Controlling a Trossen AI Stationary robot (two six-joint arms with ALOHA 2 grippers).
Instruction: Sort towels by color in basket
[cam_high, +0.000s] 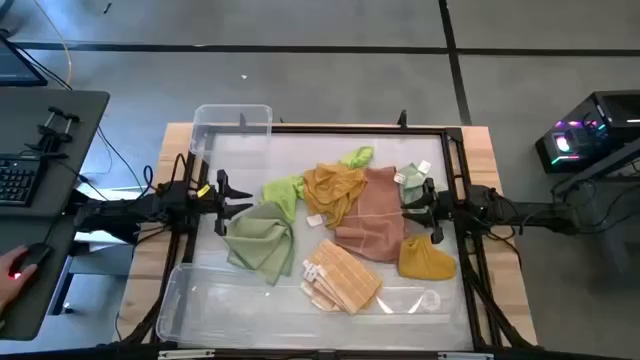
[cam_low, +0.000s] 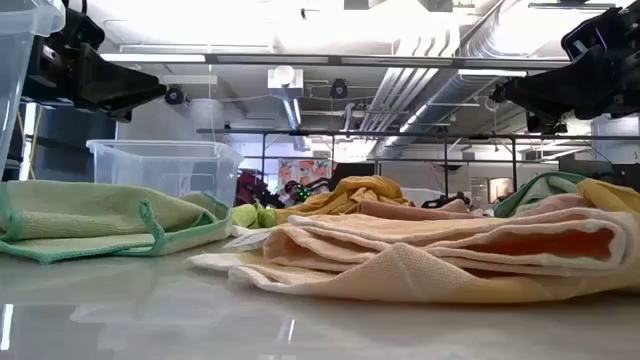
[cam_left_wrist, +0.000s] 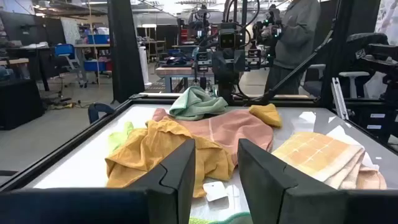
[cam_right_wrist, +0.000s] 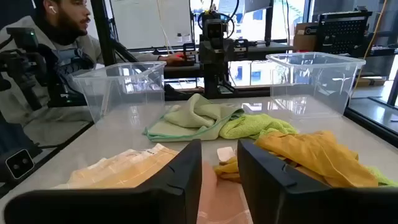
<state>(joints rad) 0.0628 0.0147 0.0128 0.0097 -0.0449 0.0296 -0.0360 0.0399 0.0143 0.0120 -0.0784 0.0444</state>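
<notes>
Towels (cam_high: 340, 225) (seven), bins (cam_high: 232, 127) (two)

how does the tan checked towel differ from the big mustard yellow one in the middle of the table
The tan checked towel is folded flat into a neat stack with a grid weave; the mustard yellow towel is plain and crumpled in a loose heap. The checked one lies nearer the long clear bin, the mustard one at the pile's centre, overlapping the pink-brown towel. Neither is held.
</notes>
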